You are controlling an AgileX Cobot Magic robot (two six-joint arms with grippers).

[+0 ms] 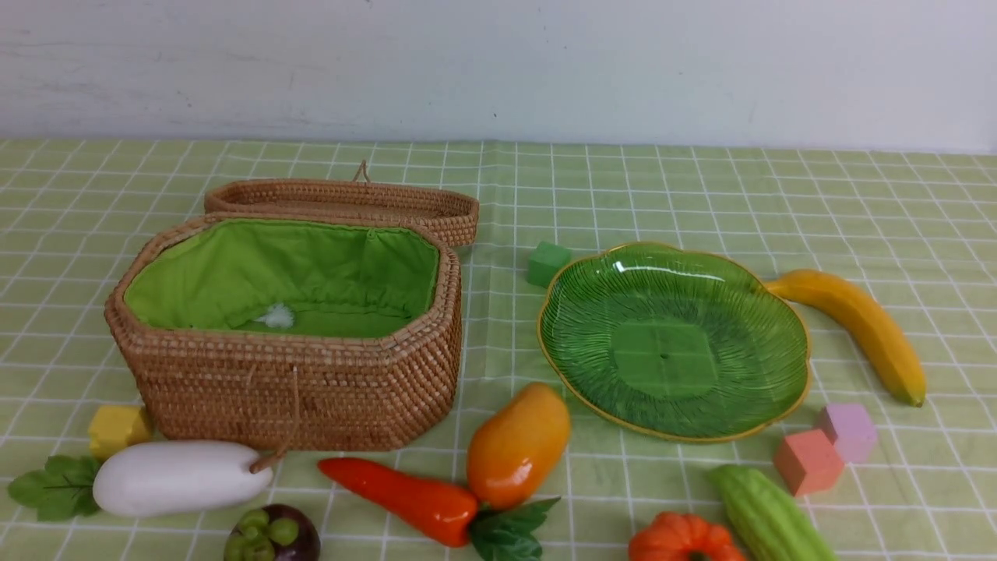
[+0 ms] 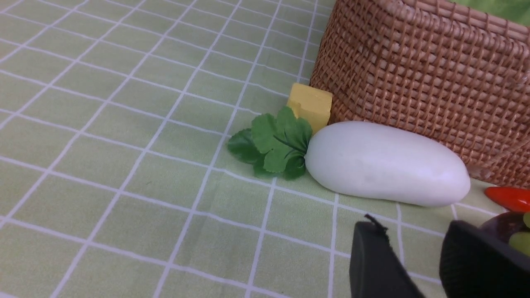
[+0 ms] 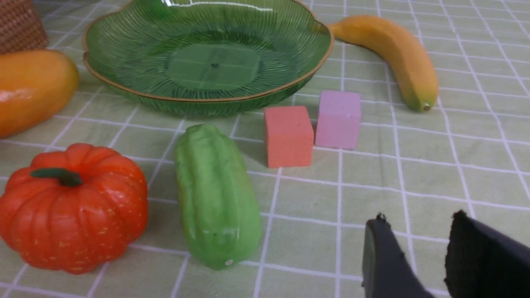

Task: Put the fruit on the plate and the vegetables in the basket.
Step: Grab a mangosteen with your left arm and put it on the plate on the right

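**Fruit and vegetables lay on the desk around plate and basket**

The fruit was spread across the front view. The mangosteen (image 1: 273, 535) sat at the bottom edge left of centre, the mango (image 1: 518, 444) low in the middle, and the banana (image 1: 857, 327) at the right, its upper end at the plate (image 1: 674, 343) rim. The plate lay right of centre. The basket (image 1: 296, 389) stood at the left with its lid (image 1: 350, 199) folded back behind it.

The radish (image 1: 179, 477) lay against the basket's front wall, with a yellow cube (image 1: 117, 427) wedged beside its leaves. The red pepper touched the mango's lower end. A green cube (image 1: 547, 263) sat by the plate's upper left rim. A salmon cube (image 1: 808, 461) and a lilac cube (image 1: 849, 431) stood side by side between the plate and the gourd (image 1: 767, 518), with the pumpkin (image 1: 681, 541) beside the gourd at the bottom edge.

The left end effector (image 2: 412, 225) was released, jaws apart over bare desk (image 2: 124, 165). The radish lay just ahead of it, and the mangosteen was partly hidden behind one finger. The right end effector (image 3: 418, 219) was likewise released and gripped nothing. The gourd was nearest it, with the cubes and the plate beyond.
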